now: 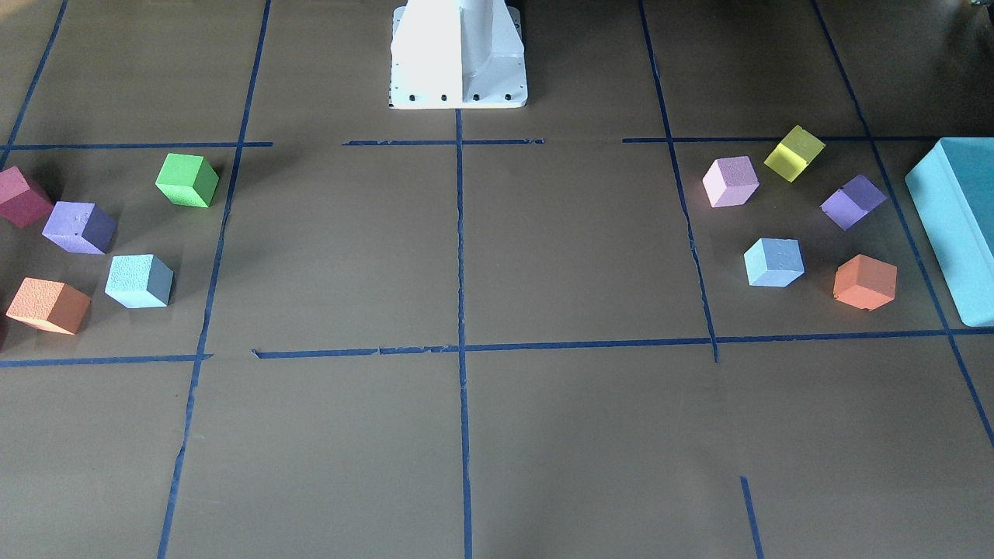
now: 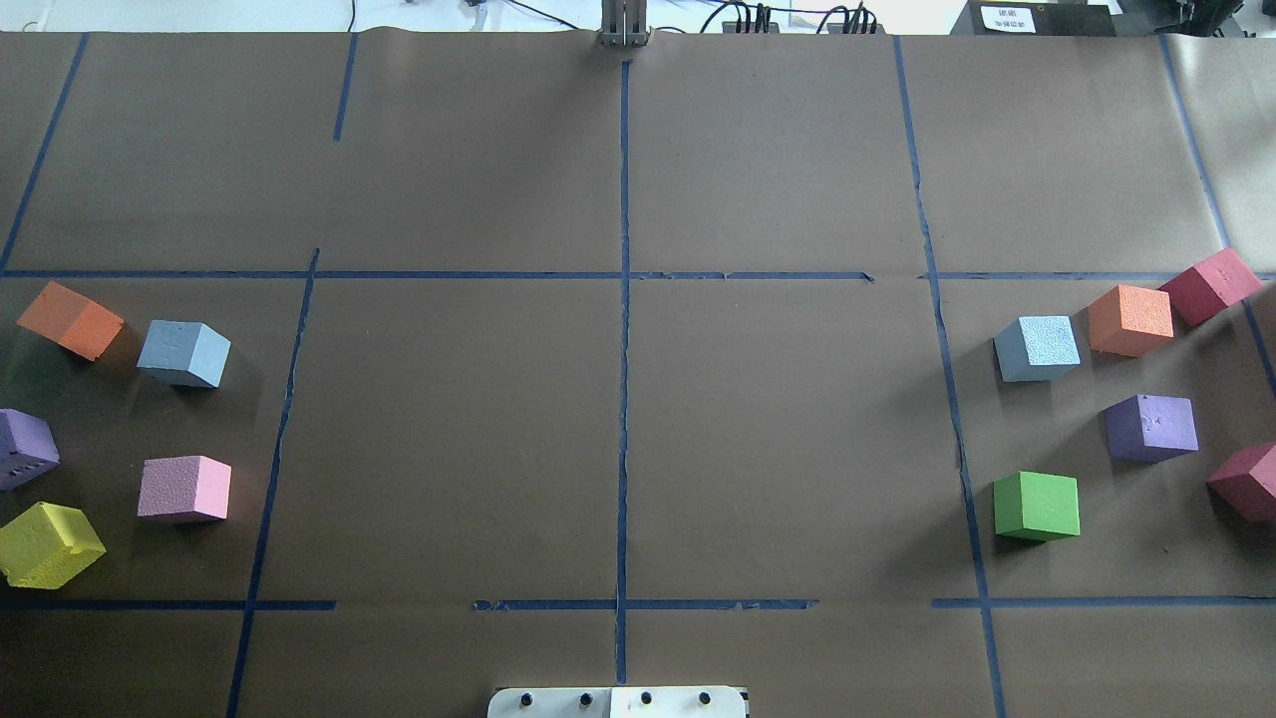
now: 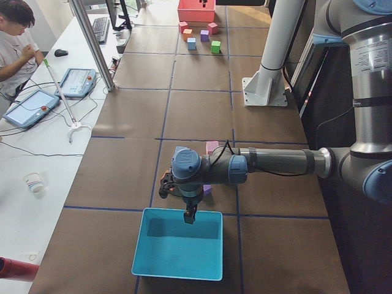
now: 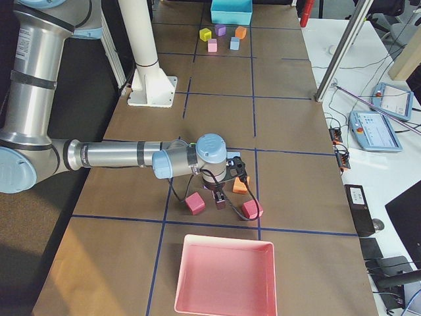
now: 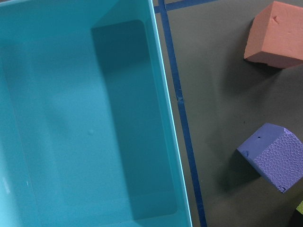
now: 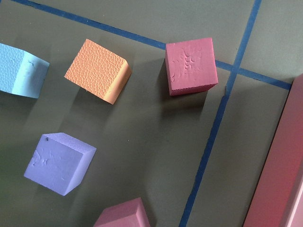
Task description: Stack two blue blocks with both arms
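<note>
In the front-facing view, the right blue block (image 1: 140,280), a grainy, pale foam cube, sits at 9 o'clock on the brown-papered table (image 1: 497,435). The left blue block (image 1: 773,262) sits at 3 o'clock, well apart from it. Both rest flat among other coloured cubes.

From overhead, the left blue block lies at 9 o'clock with an orange cube (image 2: 70,319) near its 9 o'clock. The right blue block lies at 3 o'clock, with a second orange cube (image 2: 1129,319) just beside its 2 o'clock.

In the exterior left view, the left arm (image 3: 275,164), a grey metal tube, reaches out level. Its left gripper (image 3: 190,215) hangs at the rim of the teal box (image 3: 177,251); whether its jaws are spread cannot be told.

In the exterior right view, the right gripper (image 4: 219,199) hangs among maroon cubes (image 4: 195,203); its jaws likewise cannot be told.

The left wrist view shows the box's smooth, glossy inside and a pebbled purple cube (image 5: 272,156) at 4 o'clock. The right wrist view catches the right blue block's dimpled face at 10 o'clock.
</note>
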